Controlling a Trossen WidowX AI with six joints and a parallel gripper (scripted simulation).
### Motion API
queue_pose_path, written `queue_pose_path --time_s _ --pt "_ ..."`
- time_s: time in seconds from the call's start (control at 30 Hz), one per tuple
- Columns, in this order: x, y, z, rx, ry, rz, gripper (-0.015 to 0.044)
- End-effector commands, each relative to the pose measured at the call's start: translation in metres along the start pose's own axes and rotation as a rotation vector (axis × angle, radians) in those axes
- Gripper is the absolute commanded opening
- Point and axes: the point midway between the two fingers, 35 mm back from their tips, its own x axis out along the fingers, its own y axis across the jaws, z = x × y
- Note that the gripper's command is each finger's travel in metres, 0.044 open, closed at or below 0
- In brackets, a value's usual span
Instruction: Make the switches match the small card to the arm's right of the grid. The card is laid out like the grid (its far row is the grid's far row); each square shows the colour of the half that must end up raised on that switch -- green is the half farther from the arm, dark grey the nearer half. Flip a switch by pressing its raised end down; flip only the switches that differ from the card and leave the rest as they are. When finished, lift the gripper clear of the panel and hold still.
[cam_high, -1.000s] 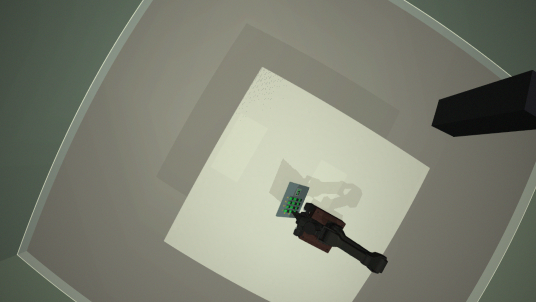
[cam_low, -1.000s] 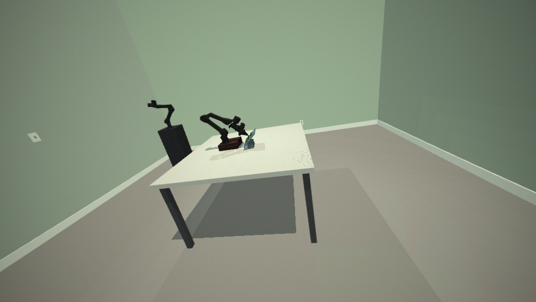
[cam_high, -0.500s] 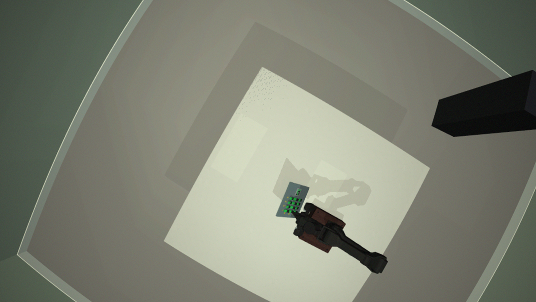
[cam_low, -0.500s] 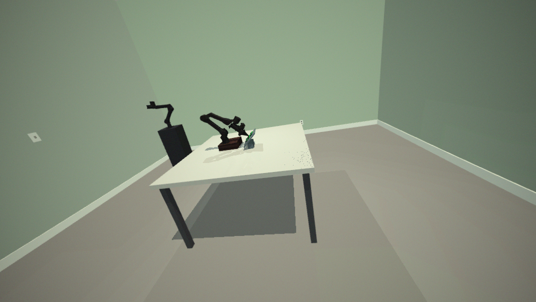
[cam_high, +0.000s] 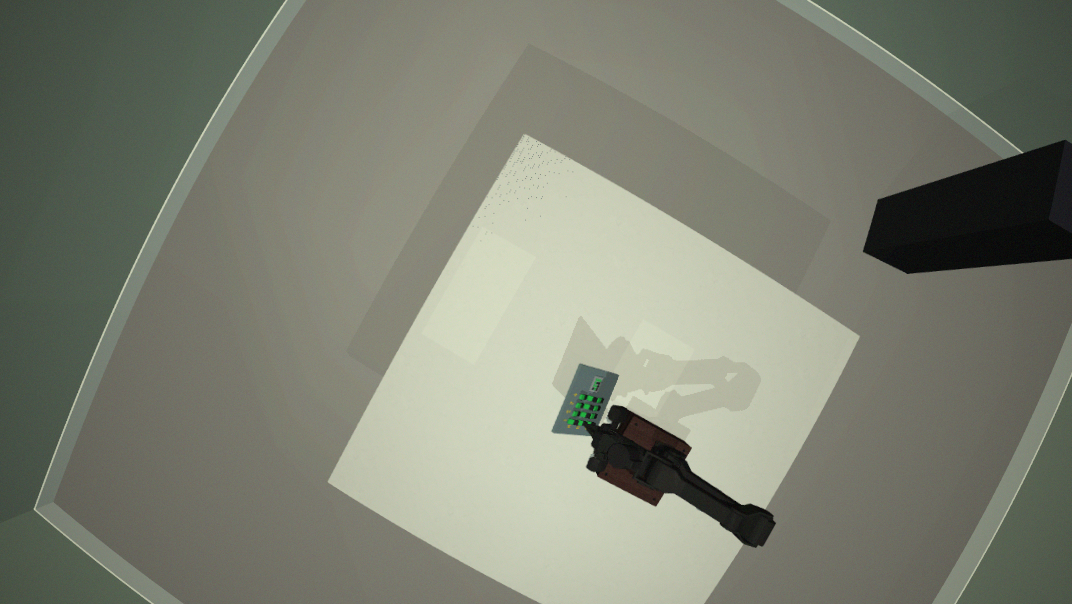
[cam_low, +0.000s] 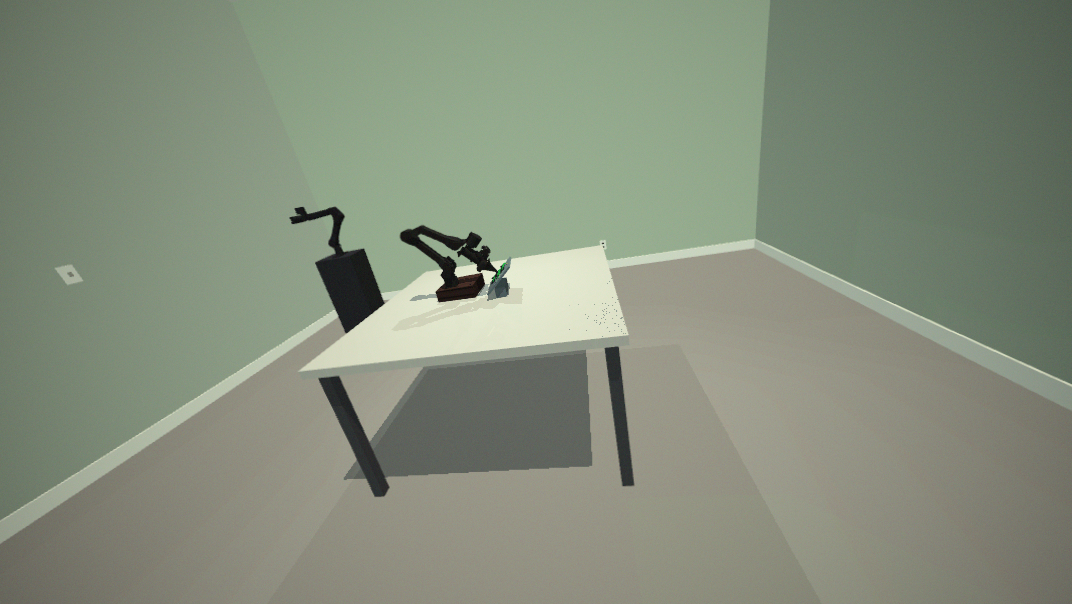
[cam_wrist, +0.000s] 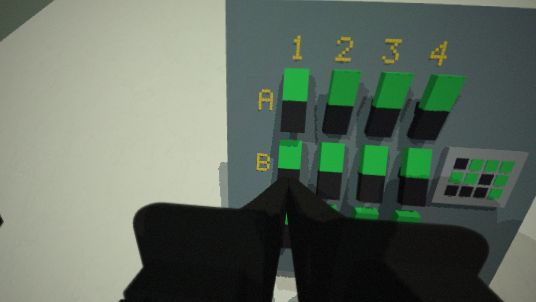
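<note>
My gripper (cam_high: 585, 425) (cam_low: 495, 271) (cam_wrist: 287, 184) is shut and empty. In the wrist view its tip overlaps the dark near half of switch B1 (cam_wrist: 290, 156); contact cannot be told. The tilted blue-grey panel (cam_high: 585, 372) (cam_wrist: 250, 30) holds rows A, B and C of four switches. Switch A1 (cam_wrist: 296, 86) and the B switches show brighter green faces than A2 (cam_wrist: 344, 89), A3 (cam_wrist: 393, 91) and A4 (cam_wrist: 442, 93). The fingers hide much of row C. The card (cam_high: 596, 384) (cam_wrist: 437, 195) reads, far row first: dark, green, green, green; green, green, dark, green; dark, dark, dark, green.
The panel stands on the white table (cam_high: 450, 420) (cam_low: 555, 322), just in front of the arm's red-brown base (cam_high: 628, 486) (cam_low: 460, 289). A second black arm (cam_low: 339, 225) stands on a black pedestal (cam_high: 967, 217) (cam_low: 348, 288) beyond the table.
</note>
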Motion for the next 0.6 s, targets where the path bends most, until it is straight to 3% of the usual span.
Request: queue_pose_path --time_s 0.0,0.57 --pt "0.0010 -0.0003 -0.0014 0.007 0.003 -0.002 0.0000" --pt "0.0033 -0.0003 -0.0015 0.007 0.003 -0.002 0.0000"
